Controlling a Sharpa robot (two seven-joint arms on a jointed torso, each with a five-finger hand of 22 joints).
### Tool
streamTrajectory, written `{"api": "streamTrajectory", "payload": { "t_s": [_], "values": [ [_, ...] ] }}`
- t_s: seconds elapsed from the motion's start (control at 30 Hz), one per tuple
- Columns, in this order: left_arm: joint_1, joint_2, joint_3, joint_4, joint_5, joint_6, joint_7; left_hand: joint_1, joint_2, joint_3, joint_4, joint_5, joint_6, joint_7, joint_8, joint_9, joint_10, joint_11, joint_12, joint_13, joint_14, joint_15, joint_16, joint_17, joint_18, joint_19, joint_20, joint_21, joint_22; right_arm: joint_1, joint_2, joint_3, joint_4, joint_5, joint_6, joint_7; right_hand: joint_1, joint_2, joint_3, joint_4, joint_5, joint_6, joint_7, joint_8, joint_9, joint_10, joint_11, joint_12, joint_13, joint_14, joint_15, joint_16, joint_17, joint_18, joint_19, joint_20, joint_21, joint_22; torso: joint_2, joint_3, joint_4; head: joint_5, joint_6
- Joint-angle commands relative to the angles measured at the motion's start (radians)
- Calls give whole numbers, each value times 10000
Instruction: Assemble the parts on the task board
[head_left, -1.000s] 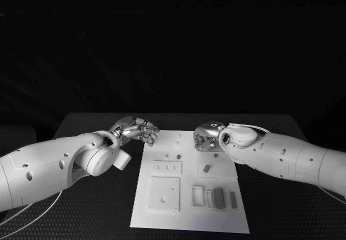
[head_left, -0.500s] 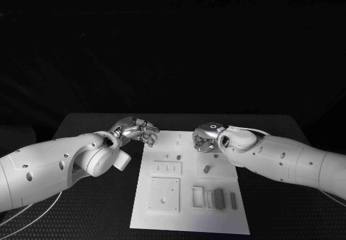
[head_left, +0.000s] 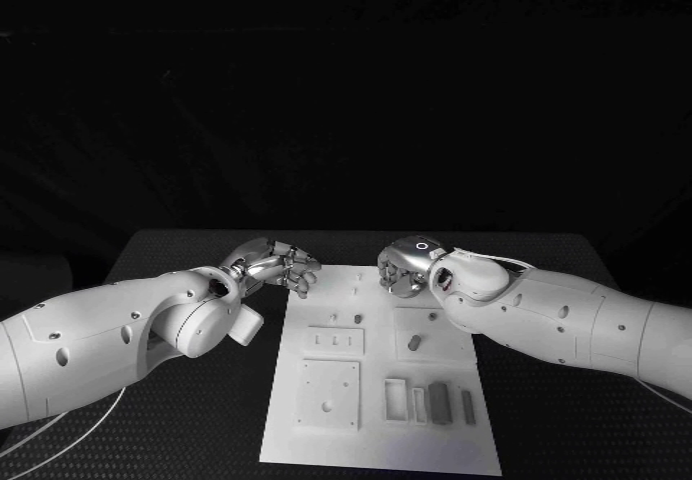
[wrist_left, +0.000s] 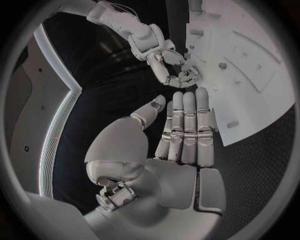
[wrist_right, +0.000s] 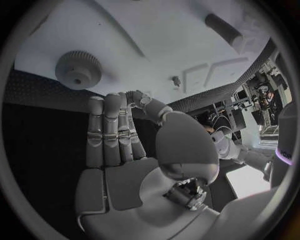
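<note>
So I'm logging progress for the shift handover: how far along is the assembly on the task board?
Early, by the look of it. Done: nothing clearly assembled; grey bar parts lie loose near the task board's near edge. In hand: most likely a small part; the right robot hand seems to hold it at the far end near a gear, and the left robot hand waits at the far-left corner. Left: apparently every part.

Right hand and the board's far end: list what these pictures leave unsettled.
- Head view: the right hand covers the task board's far corner; what lies under it is hidden.
- Right wrist view: fingertips near the gear; contact unclear.
</note>
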Motion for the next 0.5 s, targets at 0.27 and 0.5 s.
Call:
{"api": "streamTrajectory", "payload": {
  "t_s": [0.27, 0.5],
  "values": [
    [18, 26, 9, 9, 59, 58, 67, -74, -5, -23, 45, -5, -55, -12, -55, 25, -85, -7, -35, 32, -73, 3, -53, 21, 177, -50, -23, -53, 25, 10, 411, 6, -117, -589, -325, -656, -39, -104, 60, -5, 38, 339, -254, 12, 212, 81, 0, -17, 41, -37, -77, 54, 14, 430, -4, -68, 77, 238, 31, -5, -6, 11, 40],
    [24, 58, 10, 8, 59, 74, 67, -75, -5, -20, 45, -5, -55, -11, -58, 33, -88, -7, -37, 45, -74, 3, -57, 29, 177, -51, -23, -54, 32, 5, 822, 4, -368, -887, -466, -861, -42, -121, 68, -6, 38, 353, -259, 9, 221, 92, -4, -19, 57, -40, -81, 68, 17, 430, -13, -70, 100, 239, 45, -3, 5, 0, 83]
  ]
}}
